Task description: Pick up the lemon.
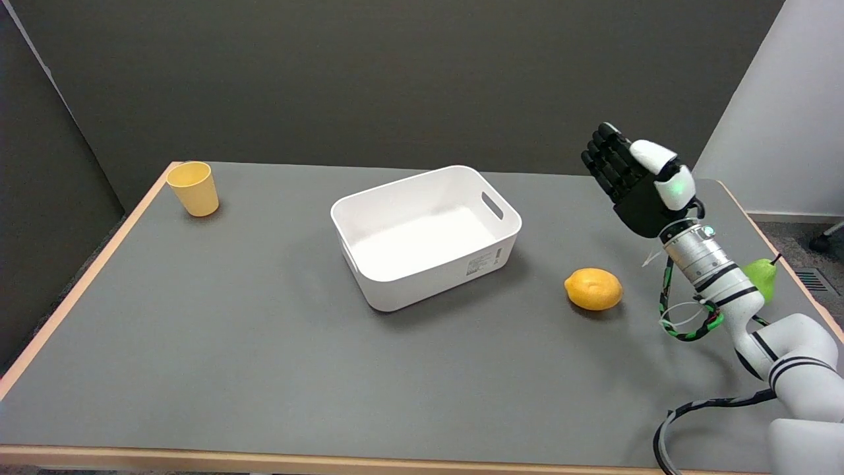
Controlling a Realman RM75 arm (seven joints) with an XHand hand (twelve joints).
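- On the table (264,369), near the middle: a bin (425,234).
- At the far left corner, well apart from the bin: a cup (192,189).
- Right of the bin, nearer the front: the lemon (593,288).
- Above and right of the lemon, in the air: the right hand (636,188).
- Near the right edge, partly hidden behind the arm: a pear (761,276).

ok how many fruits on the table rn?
2. The lemon lies on the table right of the white bin, untouched. A green pear sits near the right edge, partly hidden behind the right arm. Bin's near inner wall is hidden.
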